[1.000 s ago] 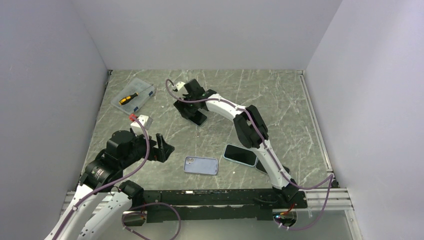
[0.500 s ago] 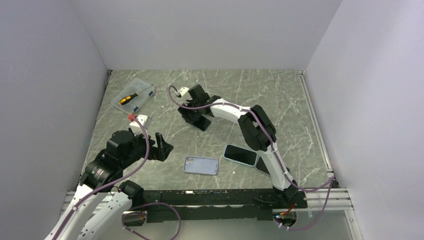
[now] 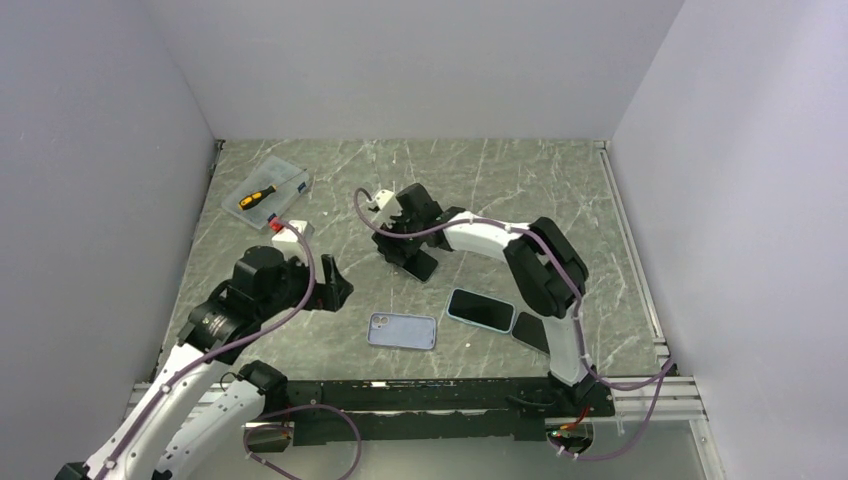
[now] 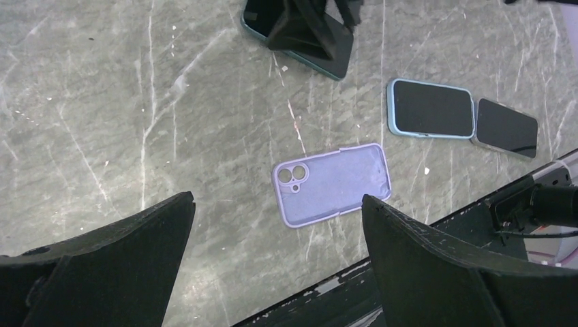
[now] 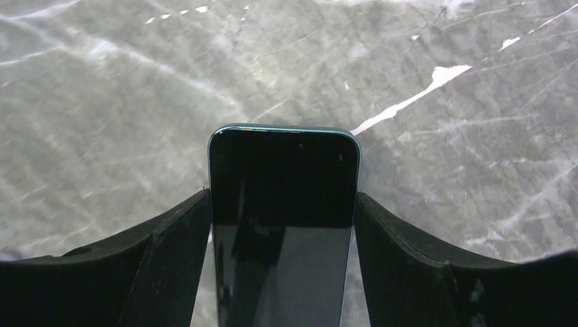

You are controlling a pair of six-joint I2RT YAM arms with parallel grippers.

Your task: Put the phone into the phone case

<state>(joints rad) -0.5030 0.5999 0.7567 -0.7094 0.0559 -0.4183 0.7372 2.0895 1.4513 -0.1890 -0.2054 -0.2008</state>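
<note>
1. The grey marbled table bears everything
2. The right gripper reaches to mid-table, its black fingers pressed against both long edges of a black-screened phone with a teal rim, clasping it; whether that phone is clear of the surface I cannot tell
3. The left gripper hangs over the near left of the table, jaws spread wide, holding nothing
4. A clear plastic box at the far left holds an orange-and-black screwdriver
5. A lilac silicone phone case lies flat near the front edge, well apart from the clasped phone
6. Just right of the case lie a pale-blue-rimmed phone and a dark phone, side by side
</note>
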